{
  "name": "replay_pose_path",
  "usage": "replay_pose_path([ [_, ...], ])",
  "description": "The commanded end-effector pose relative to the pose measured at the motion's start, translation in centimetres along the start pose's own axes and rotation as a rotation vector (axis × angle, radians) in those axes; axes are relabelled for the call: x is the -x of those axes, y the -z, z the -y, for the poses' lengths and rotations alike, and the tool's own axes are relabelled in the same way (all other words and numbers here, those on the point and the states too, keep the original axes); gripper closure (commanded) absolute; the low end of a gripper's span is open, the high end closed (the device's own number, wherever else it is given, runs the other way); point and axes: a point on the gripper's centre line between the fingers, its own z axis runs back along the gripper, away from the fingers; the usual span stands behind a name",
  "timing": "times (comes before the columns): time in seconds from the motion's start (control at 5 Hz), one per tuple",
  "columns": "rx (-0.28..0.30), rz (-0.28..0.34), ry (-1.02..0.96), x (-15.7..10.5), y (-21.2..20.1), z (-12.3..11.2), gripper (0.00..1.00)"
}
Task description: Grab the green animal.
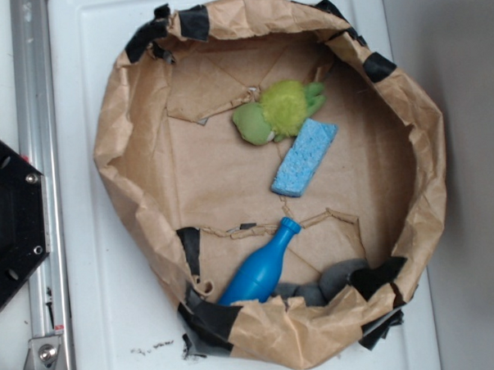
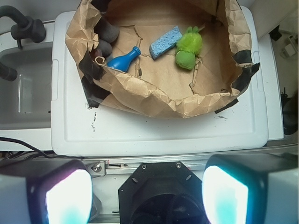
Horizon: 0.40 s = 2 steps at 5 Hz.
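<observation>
A robot test bench or lab is suggested: a taped brown-paper bin (image 1: pixel 131 157) is set on a white plastic lid (image 2: pixel 154 133), beside an aluminium rail (image 1: pixel 31 96) and a black hexagonal mount plate (image 1: pixel 11 220).

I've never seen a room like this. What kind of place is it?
Probably a robot lab test bench, not a home. A hand-made brown paper bin patched with black tape sits on a white platform, holding the green animal, a blue sponge and a blue bottle. The gripper hangs open above.
</observation>
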Motion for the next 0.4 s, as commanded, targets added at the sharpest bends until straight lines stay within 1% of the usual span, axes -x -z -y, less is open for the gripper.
replay_pose_path([
  [0.0, 0.0, 0.0, 0.0, 0.0, 0.0, 0.0, 0.0],
  [0.2, -0.167, 0.261, 0.053, -4.3, 3.9, -2.0, 0.0],
])
